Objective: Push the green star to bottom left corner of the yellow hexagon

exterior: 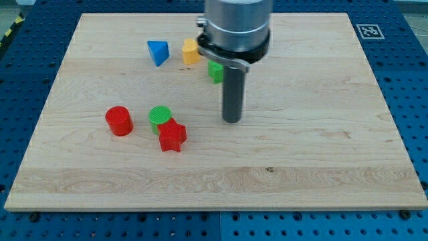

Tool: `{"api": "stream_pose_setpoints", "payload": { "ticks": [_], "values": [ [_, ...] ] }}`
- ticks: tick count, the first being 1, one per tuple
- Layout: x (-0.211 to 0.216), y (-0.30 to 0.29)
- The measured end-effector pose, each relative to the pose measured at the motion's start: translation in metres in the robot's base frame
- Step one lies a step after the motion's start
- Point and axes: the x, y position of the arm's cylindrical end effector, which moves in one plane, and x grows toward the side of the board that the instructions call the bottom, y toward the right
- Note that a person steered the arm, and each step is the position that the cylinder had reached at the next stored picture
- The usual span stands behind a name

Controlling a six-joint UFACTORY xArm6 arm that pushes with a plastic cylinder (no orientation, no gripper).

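Note:
The yellow hexagon (190, 51) lies near the view's top, left of centre. A green block (215, 71) lies just to its lower right. The arm partly hides this block, so I cannot make out its shape for certain. My tip (231, 121) rests on the board well below this green block and slightly to its right, not touching it. The arm's grey body covers the board above and to the right of the block.
A blue triangle (158, 52) lies left of the yellow hexagon. A red cylinder (119, 121), a green cylinder (160, 116) and a red star (172, 136) sit at the left centre, the star touching the green cylinder. The wooden board (321, 154) rests on a blue perforated table.

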Motion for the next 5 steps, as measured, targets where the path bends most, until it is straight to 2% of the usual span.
{"api": "stream_pose_setpoints", "payload": {
  "ticks": [1, 2, 4, 5],
  "values": [
    [-0.005, 0.031],
    [-0.033, 0.046],
    [-0.104, 0.044],
    [-0.121, 0.025]
  ]
}}
